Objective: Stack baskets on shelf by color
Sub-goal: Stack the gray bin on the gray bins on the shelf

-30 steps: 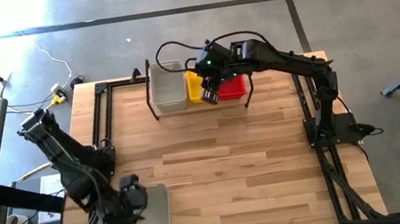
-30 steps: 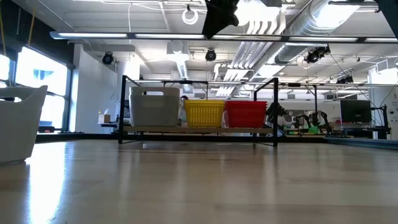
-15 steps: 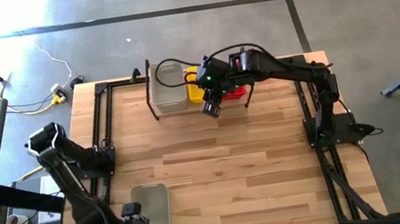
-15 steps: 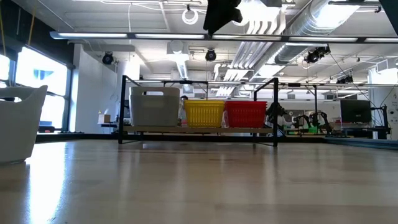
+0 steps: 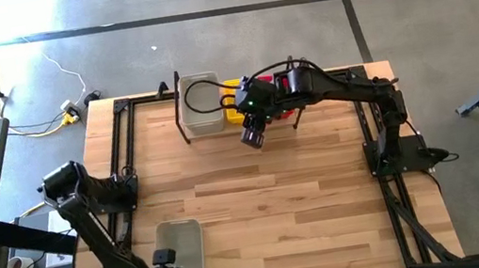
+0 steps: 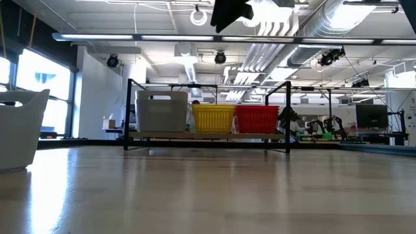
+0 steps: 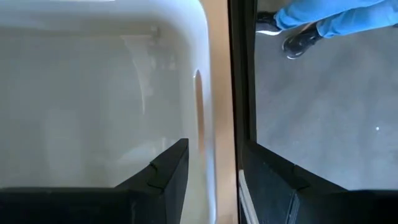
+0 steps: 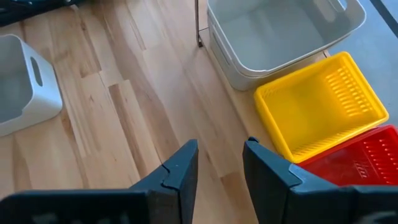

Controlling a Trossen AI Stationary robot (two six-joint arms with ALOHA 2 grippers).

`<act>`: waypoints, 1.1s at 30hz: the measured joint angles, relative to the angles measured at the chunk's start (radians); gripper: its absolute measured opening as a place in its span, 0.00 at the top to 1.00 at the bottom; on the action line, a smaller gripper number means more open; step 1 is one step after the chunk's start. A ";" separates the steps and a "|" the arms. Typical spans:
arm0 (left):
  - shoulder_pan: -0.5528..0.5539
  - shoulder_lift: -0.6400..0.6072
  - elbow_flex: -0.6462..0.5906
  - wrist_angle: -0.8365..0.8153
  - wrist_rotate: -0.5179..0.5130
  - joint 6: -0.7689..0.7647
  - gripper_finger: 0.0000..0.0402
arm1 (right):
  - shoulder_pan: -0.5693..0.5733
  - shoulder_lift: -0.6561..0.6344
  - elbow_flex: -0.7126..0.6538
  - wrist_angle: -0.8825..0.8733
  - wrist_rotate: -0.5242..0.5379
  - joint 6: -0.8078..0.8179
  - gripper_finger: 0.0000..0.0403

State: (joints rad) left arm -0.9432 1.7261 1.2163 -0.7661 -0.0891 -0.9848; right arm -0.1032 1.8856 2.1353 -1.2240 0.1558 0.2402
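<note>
One grey-white basket is off the shelf, lying on the bench near the left front corner.

Shelf, far edge of bench: three stacks side by side.
- Grey-white stack: at least two nested, to judge from the doubled rim in the right wrist view.
- Yellow stack: middle place; count of nested baskets cannot be told.
- Red stack: end place beside the yellow; count likewise unclear.

Left hand: at the front edge of the bench, just beside the loose basket, fingers spread and holding nothing; one finger over the basket's rim, the other outside it.

Right hand: above bare bench just in front of the shelf, fingers spread, empty.

Progress, as judged: colours sorted and shelved; the one loose grey-white basket is left to go on its stack. Task nearly complete.
</note>
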 joint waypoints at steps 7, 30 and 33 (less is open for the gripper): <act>0.001 0.066 0.000 0.015 0.004 0.000 0.66 | 0.000 0.000 0.000 0.000 0.000 0.024 0.72; 0.028 0.101 0.000 0.022 0.025 0.027 0.98 | 0.026 0.001 -0.001 -0.008 -0.001 0.040 0.72; 0.035 0.082 0.000 0.022 0.018 0.027 0.99 | 0.031 0.001 -0.001 -0.018 -0.005 0.051 0.72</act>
State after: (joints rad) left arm -0.9078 1.8082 1.2167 -0.7441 -0.0707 -0.9577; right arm -0.0721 1.8866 2.1345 -1.2420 0.1511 0.2910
